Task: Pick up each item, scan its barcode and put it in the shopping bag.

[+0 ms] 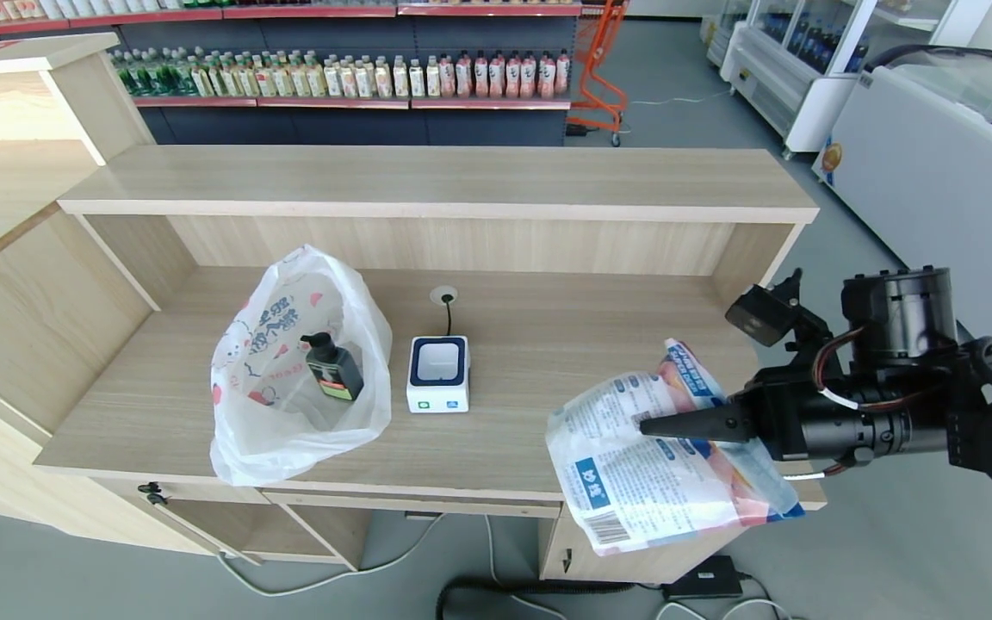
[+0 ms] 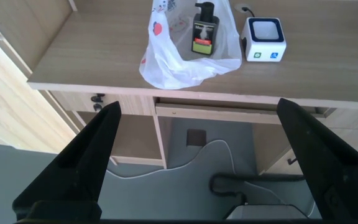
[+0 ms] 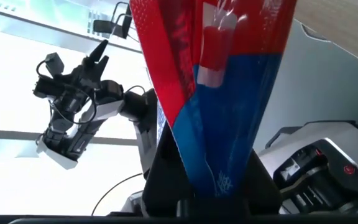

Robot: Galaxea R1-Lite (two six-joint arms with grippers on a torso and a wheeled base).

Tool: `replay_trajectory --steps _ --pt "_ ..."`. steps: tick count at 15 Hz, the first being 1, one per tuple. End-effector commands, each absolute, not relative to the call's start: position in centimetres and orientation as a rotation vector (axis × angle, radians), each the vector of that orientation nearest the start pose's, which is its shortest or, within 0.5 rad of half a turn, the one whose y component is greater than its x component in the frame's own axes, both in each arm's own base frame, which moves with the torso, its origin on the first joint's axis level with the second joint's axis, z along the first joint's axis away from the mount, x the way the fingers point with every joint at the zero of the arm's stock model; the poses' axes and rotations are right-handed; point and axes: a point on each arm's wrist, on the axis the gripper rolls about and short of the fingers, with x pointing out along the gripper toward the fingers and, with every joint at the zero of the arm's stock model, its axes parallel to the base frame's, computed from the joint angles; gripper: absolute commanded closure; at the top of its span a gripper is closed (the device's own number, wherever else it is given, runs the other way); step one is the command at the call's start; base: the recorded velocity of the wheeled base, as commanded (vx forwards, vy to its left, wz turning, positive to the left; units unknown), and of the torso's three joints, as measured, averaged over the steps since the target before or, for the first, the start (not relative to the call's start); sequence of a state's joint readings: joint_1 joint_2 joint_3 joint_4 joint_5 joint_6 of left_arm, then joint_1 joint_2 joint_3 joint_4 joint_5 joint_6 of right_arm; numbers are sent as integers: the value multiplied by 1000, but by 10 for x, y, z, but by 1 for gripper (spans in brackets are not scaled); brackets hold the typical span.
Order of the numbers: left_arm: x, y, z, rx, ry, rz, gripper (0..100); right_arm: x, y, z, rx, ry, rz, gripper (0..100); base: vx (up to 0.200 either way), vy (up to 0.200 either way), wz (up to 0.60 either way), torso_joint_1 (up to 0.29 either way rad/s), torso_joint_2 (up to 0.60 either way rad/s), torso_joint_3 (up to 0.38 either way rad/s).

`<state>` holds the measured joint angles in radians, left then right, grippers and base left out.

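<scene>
Dangling packet: held in the air off the front right corner of the surface (white, blue and red, barcode at its lower corner), well apart from the bag.
Right pincer: clamped on the packet's middle.
Scanner: stands mid-surface, just beside the bag.
Shopping bag: open on the surface's left part, a dark pump bottle upright inside.
Left pincer: fingers apart, empty, out in front of the surface's edge.
</scene>
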<state>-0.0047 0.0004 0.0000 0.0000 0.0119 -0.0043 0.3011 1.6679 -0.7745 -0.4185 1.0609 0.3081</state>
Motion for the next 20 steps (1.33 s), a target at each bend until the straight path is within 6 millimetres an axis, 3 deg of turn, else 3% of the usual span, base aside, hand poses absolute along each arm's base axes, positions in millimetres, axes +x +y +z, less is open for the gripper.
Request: replay_trajectory --steps 1,10,17,20 --pt "-23 0 75 -5 0 8 0 259 103 163 449 702 1256 100 0 0 0 0 0 0" --pt "-23 0 75 -5 0 8 0 249 114 146 455 783 1269 100 0 0 0 0 0 0" --pt "-23 0 75 -5 0 8 0 250 113 149 450 767 1262 100 0 0 0 0 0 0" --pt "-23 0 75 -5 0 8 0 254 103 159 340 617 1215 100 0 0 0 0 0 0"
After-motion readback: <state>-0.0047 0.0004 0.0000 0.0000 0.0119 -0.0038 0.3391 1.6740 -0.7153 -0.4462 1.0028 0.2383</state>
